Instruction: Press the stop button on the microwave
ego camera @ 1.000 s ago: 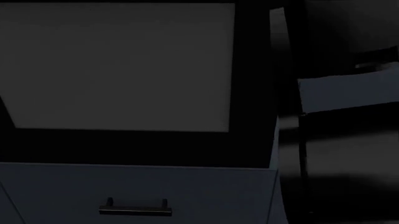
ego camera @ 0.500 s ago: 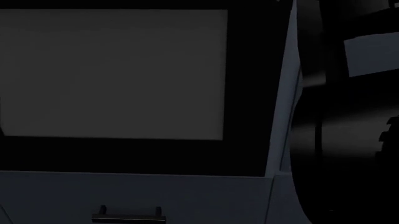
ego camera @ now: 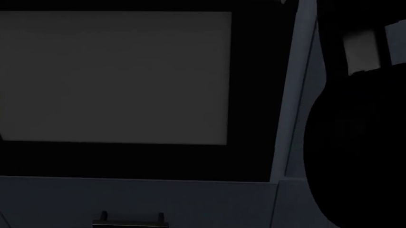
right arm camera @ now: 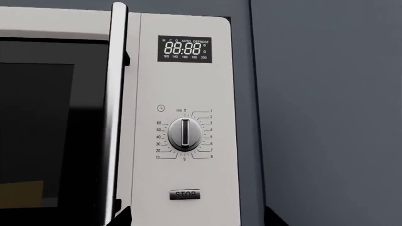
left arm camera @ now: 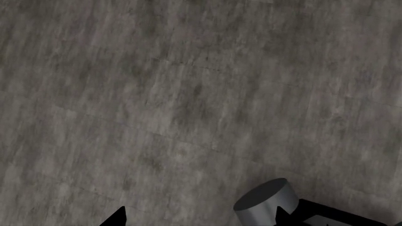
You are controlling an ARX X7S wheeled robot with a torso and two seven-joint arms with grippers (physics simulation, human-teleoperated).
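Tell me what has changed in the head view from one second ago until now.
The view shifted: the grey panel sits lower and looks less skewed, the drawer handle has sunk to the bottom edge, and the pale vertical edge leans further right. A dark bulk, probably the right arm, now fills the right side. Nothing was gripped or released. The scene stays very dark.

Part of the robot's body shows. In the left wrist view, two black pointed fingertips [left arm camera: 117, 217] of the left gripper [left arm camera: 197, 217] poke into the frame, beside a short grey cylinder [left arm camera: 265, 205] with a flat, darker end face, joined to a black angular housing [left arm camera: 333, 217]. In the right wrist view, only two dark tips [right arm camera: 122, 217] of the right gripper [right arm camera: 199, 220] show. In the head view, a large, rounded black mass [ego camera: 358, 152] fills the right side, too dark for any detail.
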